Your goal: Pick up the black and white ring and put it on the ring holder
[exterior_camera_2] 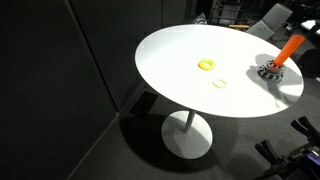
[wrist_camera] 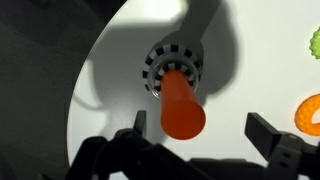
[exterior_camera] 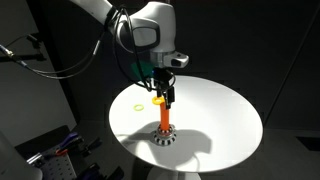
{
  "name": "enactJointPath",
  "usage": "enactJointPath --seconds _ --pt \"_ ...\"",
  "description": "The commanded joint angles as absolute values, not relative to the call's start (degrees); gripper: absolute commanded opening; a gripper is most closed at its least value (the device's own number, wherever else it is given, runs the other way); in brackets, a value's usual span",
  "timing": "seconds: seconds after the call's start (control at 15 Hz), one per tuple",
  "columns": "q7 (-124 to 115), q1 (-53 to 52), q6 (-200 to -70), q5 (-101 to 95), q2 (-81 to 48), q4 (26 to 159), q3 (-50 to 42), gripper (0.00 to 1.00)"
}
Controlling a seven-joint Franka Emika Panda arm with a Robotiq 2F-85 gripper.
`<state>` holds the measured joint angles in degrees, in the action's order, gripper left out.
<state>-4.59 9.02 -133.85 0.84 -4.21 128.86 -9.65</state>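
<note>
The ring holder, an orange peg on a black-and-white round foot, stands on the white round table. It shows in both exterior views. My gripper is open and empty. It hangs just above the peg's top, with a finger on each side. I see no separate black and white ring on the table. At the peg's base I cannot tell a ring from the patterned foot. The gripper is out of view in the exterior view from the table's far side.
A green ring and an orange-yellow ring lie on the table beyond the holder, also seen in an exterior view and at the wrist view's right edge. The table's edge curves close to the holder. The surroundings are dark.
</note>
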Motion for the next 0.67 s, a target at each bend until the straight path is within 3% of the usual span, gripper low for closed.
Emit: enactJointPath --seconds 0.0,0.6 --pt "-1.7 8.7 -130.2 3.5 -1.8 128.6 -8.7 1.00" --pt "7.0 5.7 -124.0 6.0 2.3 129.3 -5.8 1.00"
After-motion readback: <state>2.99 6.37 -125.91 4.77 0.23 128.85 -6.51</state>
